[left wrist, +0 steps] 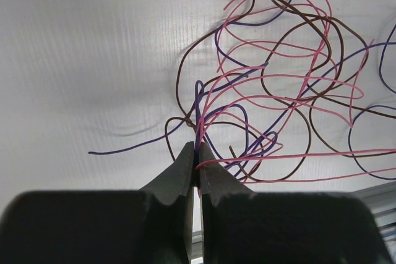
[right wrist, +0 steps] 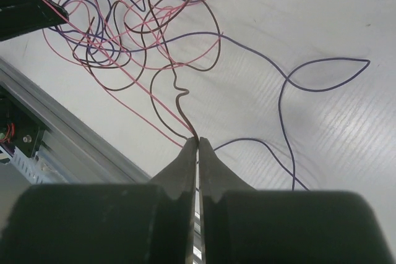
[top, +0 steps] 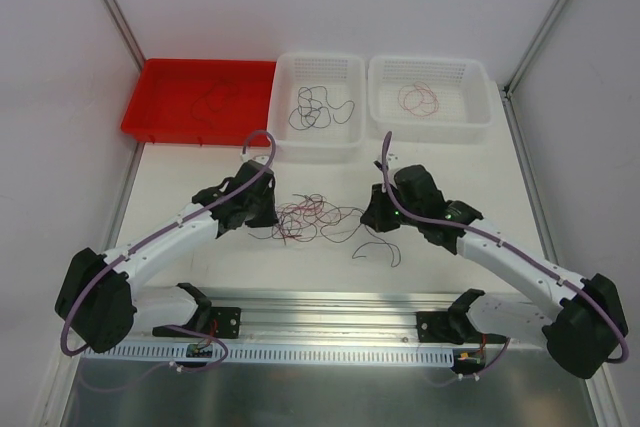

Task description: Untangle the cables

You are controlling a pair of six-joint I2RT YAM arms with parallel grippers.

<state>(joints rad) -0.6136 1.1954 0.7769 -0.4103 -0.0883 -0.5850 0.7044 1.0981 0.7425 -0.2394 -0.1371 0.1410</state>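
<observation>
A tangle of thin red, dark brown and purple cables (top: 305,217) lies on the white table between my two grippers. My left gripper (top: 268,213) sits at the tangle's left edge; in the left wrist view (left wrist: 197,148) it is shut on a bundle of red and purple cables (left wrist: 201,112) rising from the tips. My right gripper (top: 372,215) is at the tangle's right side; in the right wrist view (right wrist: 198,143) it is shut on a dark brown cable (right wrist: 181,103) that runs up into the tangle (right wrist: 133,26). A loose purple cable (right wrist: 322,75) trails to the right.
At the back stand a red tray (top: 160,97) with a dark cable, a white basket (top: 345,72) with black cables and a white basket (top: 475,97) with red cables. A metal rail (top: 330,322) runs along the table's near edge.
</observation>
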